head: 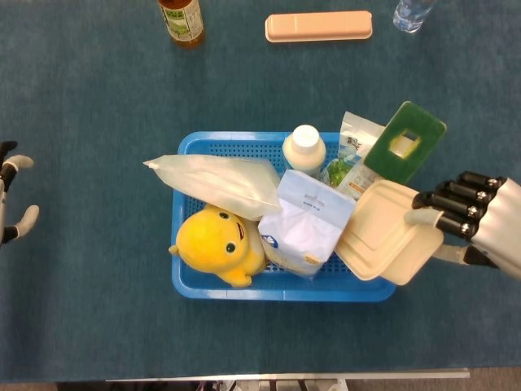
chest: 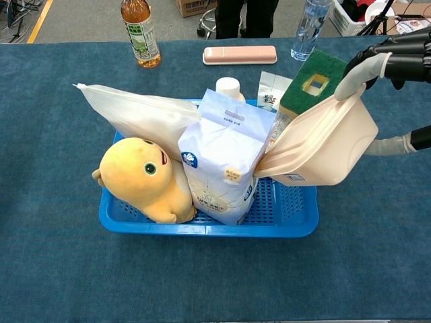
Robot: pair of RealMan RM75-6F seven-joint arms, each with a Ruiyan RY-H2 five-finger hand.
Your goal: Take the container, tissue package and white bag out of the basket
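This looks like a lab or test room. A table [chest: 54, 269] covered in blue-green cloth stands on a grey floor with a yellow line [chest: 39, 19] marked on it. Behind the table are a person's legs [chest: 246, 15], the wheeled base of a chair [chest: 207, 24], a cardboard box [chest: 195, 7], and a white basket [chest: 350, 15] beside cables.
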